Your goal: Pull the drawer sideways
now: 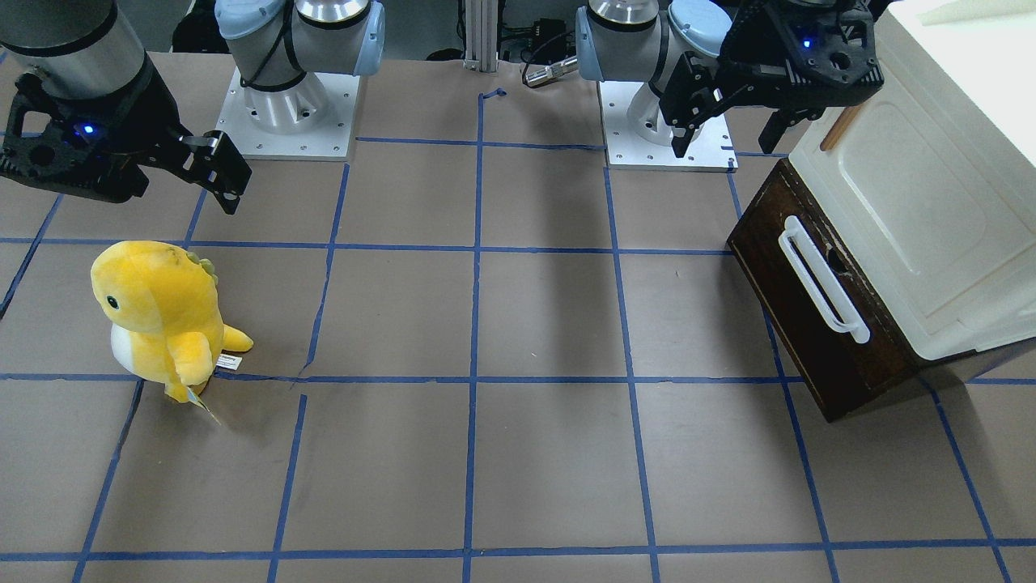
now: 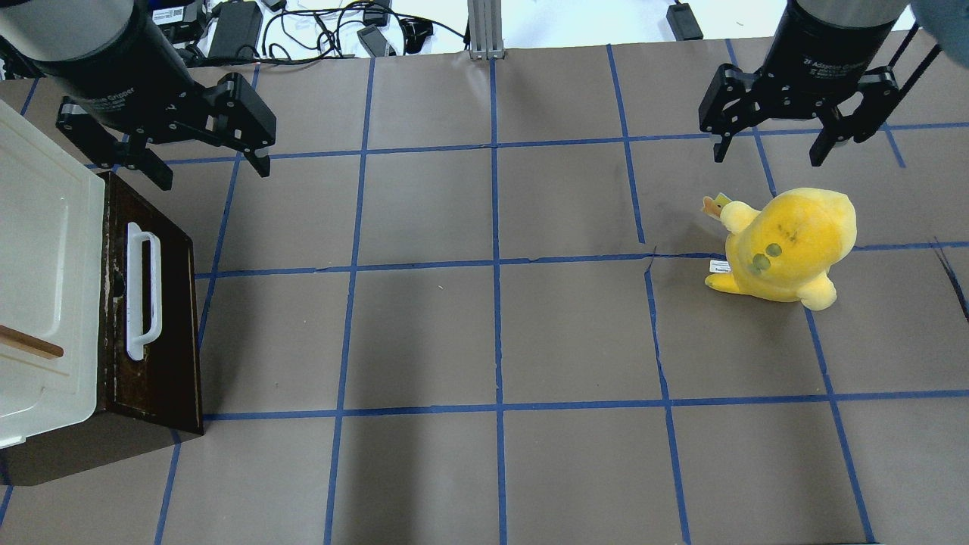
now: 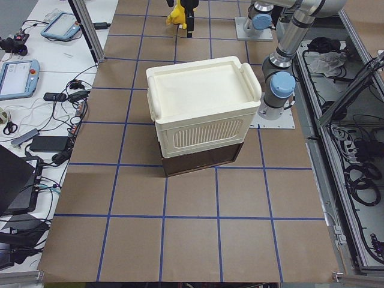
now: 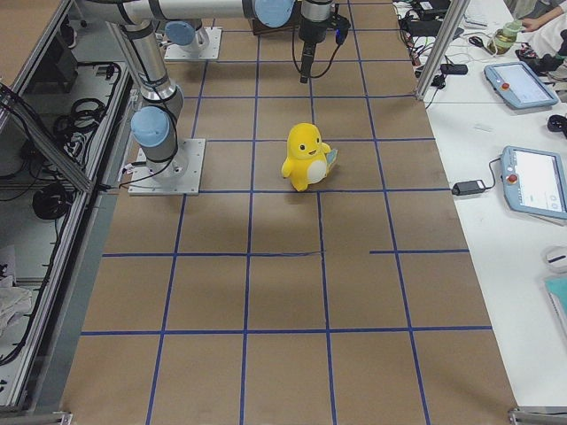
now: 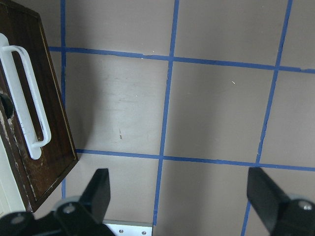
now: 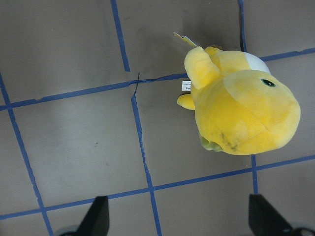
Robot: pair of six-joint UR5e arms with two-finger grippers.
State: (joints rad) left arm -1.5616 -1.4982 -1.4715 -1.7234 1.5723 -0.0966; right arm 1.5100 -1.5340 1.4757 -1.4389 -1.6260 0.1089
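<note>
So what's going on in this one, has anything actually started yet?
Not really. Both arms hang above the table with nothing in them. The left gripper is open, up near one end of the brown drawer, clear of its white handle. The drawer sits pushed in under the cream cabinet; none of its inside shows. The right gripper is open beside the yellow plush toy, which stands on its own.

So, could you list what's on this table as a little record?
furniture: dark brown wooden drawer front with long white bar handle, below a cream-white cabinet body
toy: yellow plush toy, upright, on the table's opposite side
arm by drawer: left tool, open, touching nothing
arm by toy: right tool, open, empty
</note>
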